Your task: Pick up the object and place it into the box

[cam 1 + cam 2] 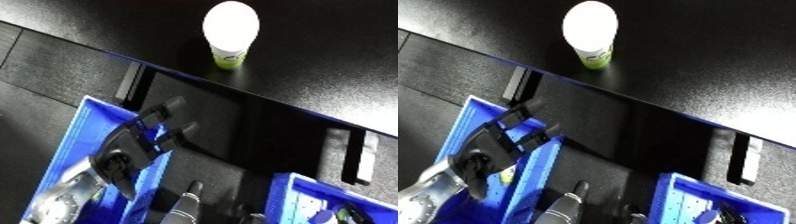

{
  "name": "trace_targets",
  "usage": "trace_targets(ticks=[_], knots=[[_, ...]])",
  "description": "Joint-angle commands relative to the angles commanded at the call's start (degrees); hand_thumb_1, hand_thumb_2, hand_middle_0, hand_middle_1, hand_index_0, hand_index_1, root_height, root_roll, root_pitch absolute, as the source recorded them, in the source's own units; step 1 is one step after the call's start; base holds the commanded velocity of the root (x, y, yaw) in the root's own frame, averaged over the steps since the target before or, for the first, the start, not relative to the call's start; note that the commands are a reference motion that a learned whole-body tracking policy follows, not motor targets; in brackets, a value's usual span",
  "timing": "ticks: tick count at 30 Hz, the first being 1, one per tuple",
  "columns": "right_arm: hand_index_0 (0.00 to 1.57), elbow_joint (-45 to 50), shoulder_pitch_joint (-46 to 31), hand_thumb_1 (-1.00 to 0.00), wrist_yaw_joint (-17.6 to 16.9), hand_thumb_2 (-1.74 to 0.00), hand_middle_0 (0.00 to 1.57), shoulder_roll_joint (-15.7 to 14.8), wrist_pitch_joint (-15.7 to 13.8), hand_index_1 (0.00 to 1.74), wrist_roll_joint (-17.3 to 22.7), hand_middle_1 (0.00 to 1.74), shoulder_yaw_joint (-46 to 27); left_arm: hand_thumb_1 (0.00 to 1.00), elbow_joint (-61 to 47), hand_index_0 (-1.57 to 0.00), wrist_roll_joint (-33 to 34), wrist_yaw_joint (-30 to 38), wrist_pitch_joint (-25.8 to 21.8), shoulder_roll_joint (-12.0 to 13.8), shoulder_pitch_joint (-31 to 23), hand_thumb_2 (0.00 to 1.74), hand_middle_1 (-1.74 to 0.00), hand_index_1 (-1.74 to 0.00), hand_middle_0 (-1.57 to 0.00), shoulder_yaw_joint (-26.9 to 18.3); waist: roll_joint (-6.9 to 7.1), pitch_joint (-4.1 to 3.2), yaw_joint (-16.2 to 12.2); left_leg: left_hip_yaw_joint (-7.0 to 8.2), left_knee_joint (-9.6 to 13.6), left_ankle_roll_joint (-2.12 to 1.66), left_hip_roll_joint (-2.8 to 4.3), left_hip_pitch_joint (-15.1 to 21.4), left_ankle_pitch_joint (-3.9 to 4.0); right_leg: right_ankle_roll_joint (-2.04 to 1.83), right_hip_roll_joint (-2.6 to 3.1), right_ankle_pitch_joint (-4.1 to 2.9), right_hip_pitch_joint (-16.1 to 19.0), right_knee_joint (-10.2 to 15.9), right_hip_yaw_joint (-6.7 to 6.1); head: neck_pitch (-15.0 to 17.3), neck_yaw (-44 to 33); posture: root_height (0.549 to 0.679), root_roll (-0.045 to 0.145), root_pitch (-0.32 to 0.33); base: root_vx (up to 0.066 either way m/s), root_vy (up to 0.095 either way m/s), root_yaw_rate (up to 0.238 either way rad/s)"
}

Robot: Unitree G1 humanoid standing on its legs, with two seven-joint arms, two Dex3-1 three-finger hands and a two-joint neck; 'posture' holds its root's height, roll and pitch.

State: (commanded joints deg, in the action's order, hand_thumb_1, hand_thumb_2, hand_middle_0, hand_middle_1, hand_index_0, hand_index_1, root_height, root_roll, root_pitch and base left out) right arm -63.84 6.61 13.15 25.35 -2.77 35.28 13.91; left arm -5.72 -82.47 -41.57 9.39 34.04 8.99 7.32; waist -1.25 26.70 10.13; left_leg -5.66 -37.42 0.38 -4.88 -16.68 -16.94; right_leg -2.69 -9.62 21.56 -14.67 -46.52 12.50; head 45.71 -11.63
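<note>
Standing upright on the dark tabletop (pixel 329 45), well beyond the blue bin (pixel 75 135), is a white-lidded cup (pixel 230 31) with a green base. The left hand (pixel 142 137) hangs over the bin, fingers relaxed, holding nothing.

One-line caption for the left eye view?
Left hand open over a blue bin; white-topped cup stands beyond on the dark table.
</note>
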Motion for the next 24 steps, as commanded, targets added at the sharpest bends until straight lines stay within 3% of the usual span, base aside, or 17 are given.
trace_targets(ticks=[5,9,10,11,12,13,17,24], knots=[[0.0,-0.41,-0.18,0.0,-0.14,0.0,0.0,-1.92,-0.82,0.0,0.61,0.0,-0.29,0.0,-2.63,0.0,-1.73,4.89,-5.27,-5.28,1.24,0.0,0.0,0.0,0.0,-4.85,1.0,0.15,0.81,-0.36,0.43,-0.14,-0.27,-0.05,0.12,0.08,-0.04,0.01,-0.17,0.0,0.44,-1.43,0.9,0.637,0.042,-0.094,0.013,-0.038,0.043],[0.0,0.02,-0.45,0.0,-0.57,0.0,0.0,-2.93,-0.7,0.0,0.48,0.0,-0.24,0.0,-2.19,0.0,7.21,14.44,-14.63,-7.33,2.24,0.0,0.0,0.0,0.0,-8.24,1.54,0.23,0.92,-0.44,0.42,-0.24,-0.2,-0.1,0.11,0.25,-0.02,0.21,-0.33,-0.27,0.47,-1.94,1.42,0.636,0.041,-0.093,0.013,-0.013,-0.027],[0.0,0.02,-0.45,0.0,-0.57,0.0,0.0,-2.93,-0.7,0.0,0.48,0.0,-0.24,0.0,-2.19,0.0,7.21,14.44,-14.63,-7.33,2.24,0.0,0.0,0.0,0.0,-8.24,1.54,0.23,0.92,-0.44,0.42,-0.24,-0.2,-0.1,0.11,0.25,-0.02,0.21,-0.33,-0.27,0.47,-1.94,1.42,0.636,0.041,-0.093,0.015,-0.003,-0.04],[0.0,0.32,-0.76,0.0,-0.81,0.0,0.0,-3.29,-0.76,0.0,0.4,0.0,-0.11,0.0,-0.97,0.0,14.76,22.15,-19.33,-7.55,2.49,0.0,0.0,0.0,0.0,-10.21,1.71,0.24,0.84,-0.45,0.43,-0.2,-0.14,-0.04,0.08,0.35,0.05,0.33,-0.42,-0.42,0.34,-2.11,1.6,0.636,0.041,-0.094,0.015,0.0,-0.035],[0.0,0.32,-0.76,0.0,-0.81,0.0,0.0,-3.29,-0.76,0.0,0.4,0.0,-0.11,0.0,-0.97,0.0,14.76,22.15,-19.33,-7.55,2.49,0.0,0.0,0.0,0.0,-10.21,1.71,0.24,0.84,-0.45,0.43,-0.2,-0.14,-0.04,0.08,0.35,0.05,0.33,-0.42,-0.42,0.34,-2.11,1.6,0.636,0.041,-0.094,0.015,0.0,-0.035],[0.0,0.47,-1.05,0.0,-0.87,0.0,0.0,-3.54,-1.04,0.0,0.55,0.0,0.04,0.0,0.38,0.0,23.72,30.11,-22.9,-6.7,2.75,0.0,0.0,0.0,0.0,-12.15,1.91,0.23,0.72,-0.38,0.3,-0.15,-0.09,-0.15,0.04,0.46,0.14,0.42,-0.54,-0.53,0.19,-2.93,2.17,0.635,0.041,-0.094,0.016,-0.011,-0.049],[0.0,0.31,-1.29,0.0,-0.61,0.0,0.0,-3.44,-1.65,0.0,1.15,0.0,0.37,0.0,1.73,0.0,37.6,40.84,-25.52,-4.18,3.46,0.0,0.0,0.0,0.0,-14.37,2.19,0.26,0.4,0.0,-0.26,-0.05,0.05,-0.77,-0.11,0.65,0.41,0.53,-1.02,-0.73,-0.16,-4.53,2.68,0.635,0.039,-0.091,0.003,-0.017,-0.079],[0.0,1.08,-0.93,0.0,-0.61,0.0,0.0,-2.38,-1.58,0.0,2.02,0.0,1.16,0.0,2.56,0.0,45.26,47.41,-24.25,-1.0,6.52,0.0,0.0,0.0,0.0,-11.88,1.86,1.09,-1.51,1.12,-1.31,0.31,0.51,-2.03,-0.33,0.62,0.91,0.08,-3.01,-1.26,-1.71,-8.27,3.39,0.632,0.035,-0.084,-0.016,0.002,-0.137]])
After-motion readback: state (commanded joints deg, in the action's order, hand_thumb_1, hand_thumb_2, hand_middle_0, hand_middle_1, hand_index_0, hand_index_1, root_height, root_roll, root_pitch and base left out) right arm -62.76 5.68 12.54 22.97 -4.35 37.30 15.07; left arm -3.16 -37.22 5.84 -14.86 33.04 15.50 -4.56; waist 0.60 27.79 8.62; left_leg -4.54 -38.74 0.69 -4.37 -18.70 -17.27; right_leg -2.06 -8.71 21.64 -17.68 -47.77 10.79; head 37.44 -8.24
